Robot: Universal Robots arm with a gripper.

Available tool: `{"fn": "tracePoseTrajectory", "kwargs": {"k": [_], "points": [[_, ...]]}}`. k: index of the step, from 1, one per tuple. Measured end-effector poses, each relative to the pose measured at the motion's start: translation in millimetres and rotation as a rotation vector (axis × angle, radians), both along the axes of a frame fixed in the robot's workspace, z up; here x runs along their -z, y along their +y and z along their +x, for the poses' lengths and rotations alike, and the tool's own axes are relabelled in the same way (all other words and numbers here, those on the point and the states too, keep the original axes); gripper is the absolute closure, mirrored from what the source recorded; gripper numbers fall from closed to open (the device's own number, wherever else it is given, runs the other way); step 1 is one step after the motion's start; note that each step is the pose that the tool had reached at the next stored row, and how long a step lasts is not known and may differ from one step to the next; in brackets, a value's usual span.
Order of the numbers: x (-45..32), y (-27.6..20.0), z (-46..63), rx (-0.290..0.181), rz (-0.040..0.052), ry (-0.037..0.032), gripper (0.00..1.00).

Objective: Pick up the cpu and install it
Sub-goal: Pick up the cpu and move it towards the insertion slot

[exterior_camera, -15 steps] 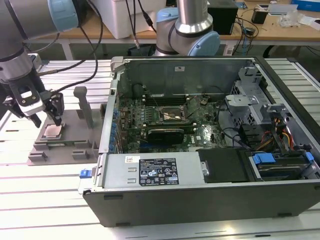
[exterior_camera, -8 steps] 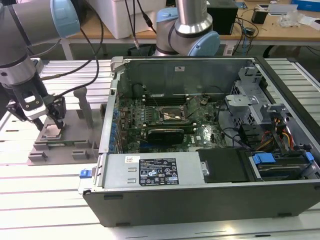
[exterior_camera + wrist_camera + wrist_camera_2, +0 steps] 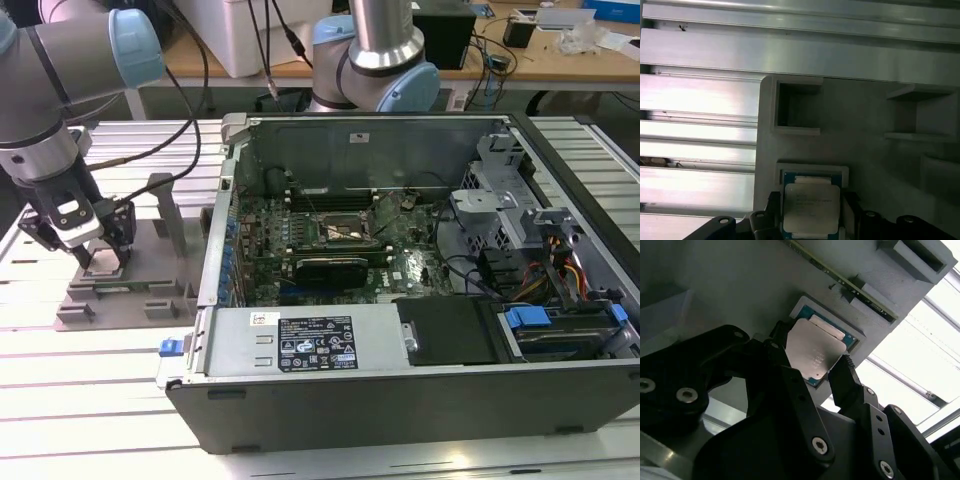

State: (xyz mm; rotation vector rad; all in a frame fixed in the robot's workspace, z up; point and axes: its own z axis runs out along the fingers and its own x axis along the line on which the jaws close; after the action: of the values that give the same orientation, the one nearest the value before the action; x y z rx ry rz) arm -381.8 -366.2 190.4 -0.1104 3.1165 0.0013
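Two jaws part open over opposite edges of the cpu, seated in the tray recess.

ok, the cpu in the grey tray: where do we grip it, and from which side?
Take the cpu by two opposite side edges, coming straight down from above. It lies flat, metal lid up, in a shallow framed recess of the grey tray, so the lid offers nothing to pinch and the low rim likely blocks a sideways approach. The gripper hangs over it.
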Motion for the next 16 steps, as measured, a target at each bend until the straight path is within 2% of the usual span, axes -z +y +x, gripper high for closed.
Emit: {"fn": "tracePoseTrajectory", "kwargs": {"k": [2,3,12,14,16], "points": [[0.2,0.0,0.0,-0.001,-0.0184,-0.0001,0.40],[0.4,0.0,0.0,-0.001,-0.0207,0.0002,0.40],[1.9,0.8,0.0,-0.001,-0.0191,0.0000,0.40],[1.9,0.8,0.0,-0.001,-0.0191,0.0000,0.45],[1.9,0.8,0.0,-0.001,-0.0189,0.0000,0.45]]}}
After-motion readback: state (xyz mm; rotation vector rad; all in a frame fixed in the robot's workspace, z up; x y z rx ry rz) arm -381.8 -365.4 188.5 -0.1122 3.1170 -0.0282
